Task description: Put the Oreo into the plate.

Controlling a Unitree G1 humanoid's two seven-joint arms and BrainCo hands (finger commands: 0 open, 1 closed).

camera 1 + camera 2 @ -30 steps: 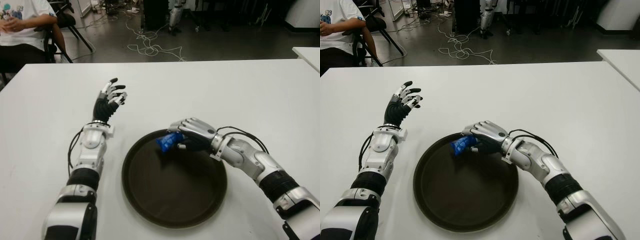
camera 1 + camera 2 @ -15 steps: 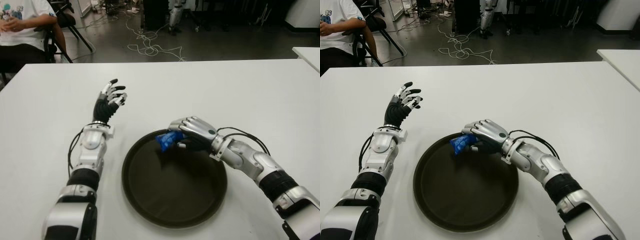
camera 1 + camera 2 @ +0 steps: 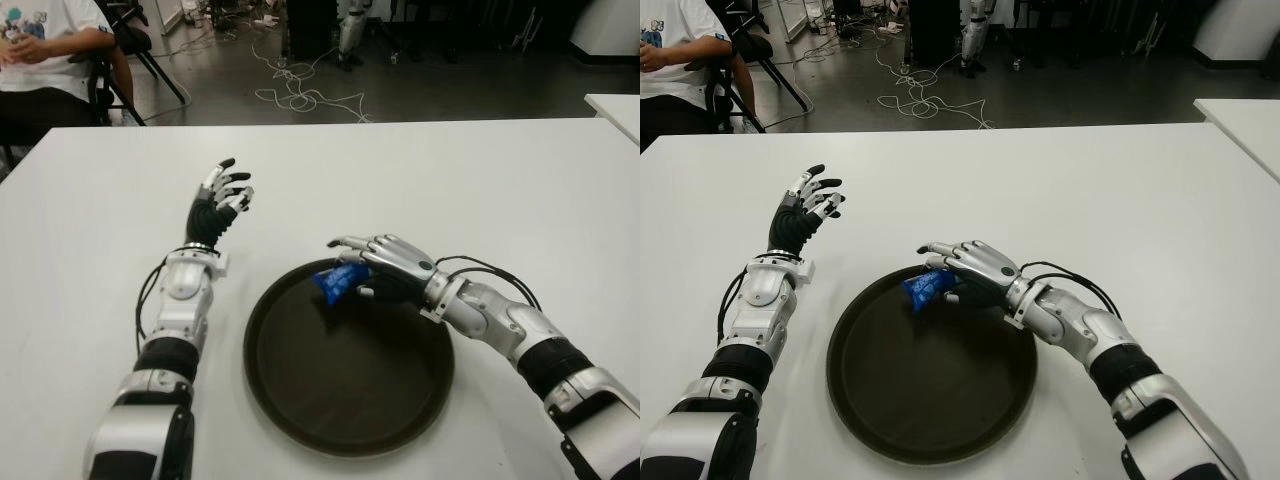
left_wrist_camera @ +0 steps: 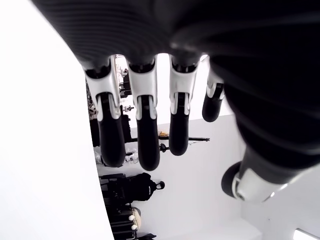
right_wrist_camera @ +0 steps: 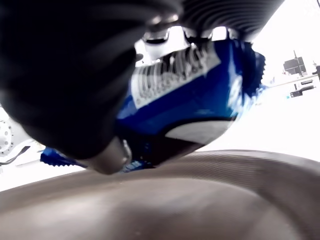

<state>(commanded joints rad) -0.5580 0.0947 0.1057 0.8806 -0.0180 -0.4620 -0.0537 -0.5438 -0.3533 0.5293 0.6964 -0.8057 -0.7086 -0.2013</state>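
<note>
The Oreo [image 3: 338, 280] is a small blue packet at the far rim of the round dark plate [image 3: 340, 400]. My right hand [image 3: 375, 262] hovers over that rim with only one finger straightened out, the others still bent around the packet and the thumb just beside it. In the right wrist view the packet [image 5: 190, 95] sits right under the fingers, low over the plate's surface [image 5: 165, 200]; I cannot tell whether it touches the plate. My left hand [image 3: 222, 190] is raised to the left of the plate, fingers [image 4: 145, 130] spread and holding nothing.
The white table [image 3: 450, 180] stretches wide on all sides of the plate. A seated person [image 3: 40, 50] is beyond its far left corner. Cables [image 3: 300, 95] lie on the floor behind, and another white table [image 3: 615, 105] shows at the right edge.
One finger of my right hand has uncurled from around the Oreo and now reaches out; the others are still bent at it. The packet stays at the plate's far rim. The left arm has not moved.
</note>
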